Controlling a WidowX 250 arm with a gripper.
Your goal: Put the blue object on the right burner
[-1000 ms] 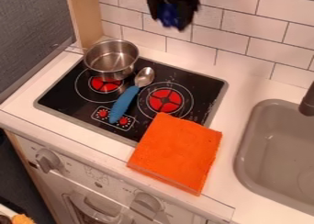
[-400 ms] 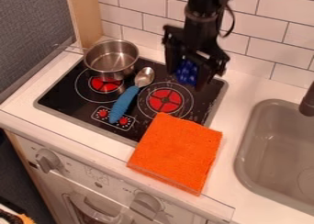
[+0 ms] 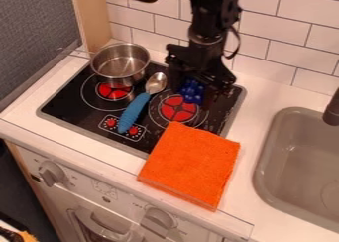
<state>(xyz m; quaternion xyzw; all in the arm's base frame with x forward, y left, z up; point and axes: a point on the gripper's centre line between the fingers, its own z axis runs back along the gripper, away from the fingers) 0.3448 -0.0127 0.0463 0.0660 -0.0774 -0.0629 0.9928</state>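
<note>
Camera view: orange cloth (image 3: 191, 164) and spoon (image 3: 135, 111) crowd the right burner (image 3: 177, 112).
The cloth's corner reaches the burner's near ring; a drop too far forward could land there and tilt. The spoon lies just beside, where a sideways swing might knock it. Over the burner's far part, the tool (image 3: 191, 97) grips the blue berry-like bunch (image 3: 191, 90); released high or off-centre, it could roll.

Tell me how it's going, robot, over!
Jaws closed on blue object. It's at wall side of right burner. Orange cloth overlaps burner's front edge; spoon close beside.
</note>
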